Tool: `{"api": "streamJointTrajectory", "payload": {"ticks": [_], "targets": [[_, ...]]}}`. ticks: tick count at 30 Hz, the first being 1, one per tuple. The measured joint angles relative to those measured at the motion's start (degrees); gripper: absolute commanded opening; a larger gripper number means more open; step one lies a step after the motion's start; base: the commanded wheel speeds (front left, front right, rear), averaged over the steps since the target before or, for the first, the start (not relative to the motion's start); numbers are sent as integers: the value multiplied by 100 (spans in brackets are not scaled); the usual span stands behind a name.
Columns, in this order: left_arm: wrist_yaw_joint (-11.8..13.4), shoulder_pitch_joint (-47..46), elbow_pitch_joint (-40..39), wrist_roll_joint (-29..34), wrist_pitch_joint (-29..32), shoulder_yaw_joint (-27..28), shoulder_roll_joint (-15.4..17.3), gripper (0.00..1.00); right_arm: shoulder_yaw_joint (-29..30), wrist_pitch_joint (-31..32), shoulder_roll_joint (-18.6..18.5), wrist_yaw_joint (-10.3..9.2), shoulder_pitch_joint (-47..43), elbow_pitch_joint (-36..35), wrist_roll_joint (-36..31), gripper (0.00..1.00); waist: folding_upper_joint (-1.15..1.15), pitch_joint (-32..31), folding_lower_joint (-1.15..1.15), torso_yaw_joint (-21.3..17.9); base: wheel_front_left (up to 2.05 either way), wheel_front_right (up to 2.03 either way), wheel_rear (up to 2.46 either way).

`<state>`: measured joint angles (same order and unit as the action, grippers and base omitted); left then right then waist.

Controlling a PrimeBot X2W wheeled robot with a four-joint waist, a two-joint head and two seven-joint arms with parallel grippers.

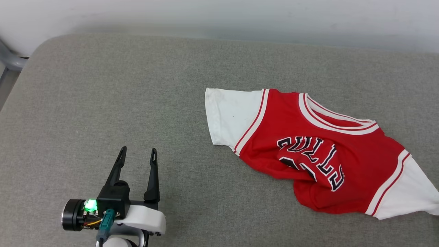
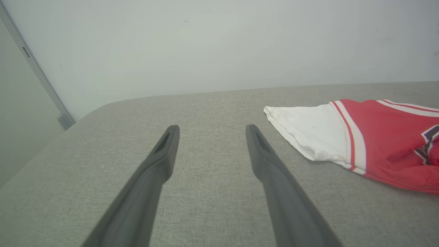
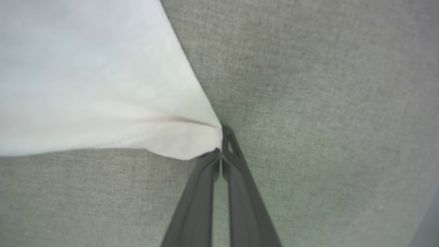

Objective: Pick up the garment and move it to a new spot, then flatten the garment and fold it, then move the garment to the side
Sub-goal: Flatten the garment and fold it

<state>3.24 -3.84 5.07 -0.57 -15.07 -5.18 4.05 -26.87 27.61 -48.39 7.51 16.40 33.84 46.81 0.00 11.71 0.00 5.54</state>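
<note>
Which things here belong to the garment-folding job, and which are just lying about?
Job: garment; right tool, shut on its white sleeve; left tool, open, empty.
Lying about: grey padded surface; wall; metal bar, far left.

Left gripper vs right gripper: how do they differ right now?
The left gripper has its fingers spread wide; the right gripper has them pressed together. The left gripper holds nothing and sits clear of the red jersey T-shirt, over bare grey cushion; the right gripper pinches the tip of the shirt's white sleeve. Shared: long dark fingers, both over the same grey cushion.
</note>
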Motion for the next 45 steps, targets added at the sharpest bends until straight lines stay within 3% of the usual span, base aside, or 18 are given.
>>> {"api": "streamJointTrajectory", "payload": {"ticks": [1, 8, 11, 19, 23, 26, 33, 40, 45], "targets": [[1, 8, 8, 0, 0, 7, 11, 100, 98, -163, 75, 0, 3, 12, -27, 100, 0, -31, 0, -6, 0, 0, 0], [29, 121, 14, -3, 0, 74, 59, 100, 816, -1359, 323, 2, 25, -321, -455, 100, 0, -245, 0, -85, 0, 0, 0], [30, 157, 11, -4, 0, 111, 80, 100, 1377, -2047, 426, 1, 48, -584, -749, 100, 0, -353, 0, -136, 0, 0, 0], [-19, 305, -7, 5, 0, 123, 201, 100, 2713, -3446, 1798, 1, -382, -1477, -1920, 100, 0, -627, 0, -251, 0, 0, 0], [-25, 347, -14, 7, 0, 137, 256, 100, 3023, -3694, 2533, 3, -815, -2225, -2752, 100, 0, -699, 0, -296, 0, 0, 0], [-73, 326, -40, 5, 0, 135, 277, 100, 3268, -3708, 3184, 3, -1180, -2757, -3000, 100, 0, -711, 0, -302, 0, 0, 0], [-301, -198, -53, -58, 0, 182, 471, 100, 3650, -3820, 4095, 0, -1864, -3660, -3524, 100, 0, -663, 0, -294, 0, 0, 0], [-845, -1228, 449, -346, 0, 105, 808, 100, 3557, -3847, 4359, 0, -2061, -4063, -3783, 100, 0, -504, 0, -455, 0, 0, 0], [-1032, -2295, 811, -632, 520, -334, 1215, 100, 3410, -3871, 4424, 0, -1999, -4139, -3839, 100, 0, -294, 0, -634, 0, 0, 0]]}}
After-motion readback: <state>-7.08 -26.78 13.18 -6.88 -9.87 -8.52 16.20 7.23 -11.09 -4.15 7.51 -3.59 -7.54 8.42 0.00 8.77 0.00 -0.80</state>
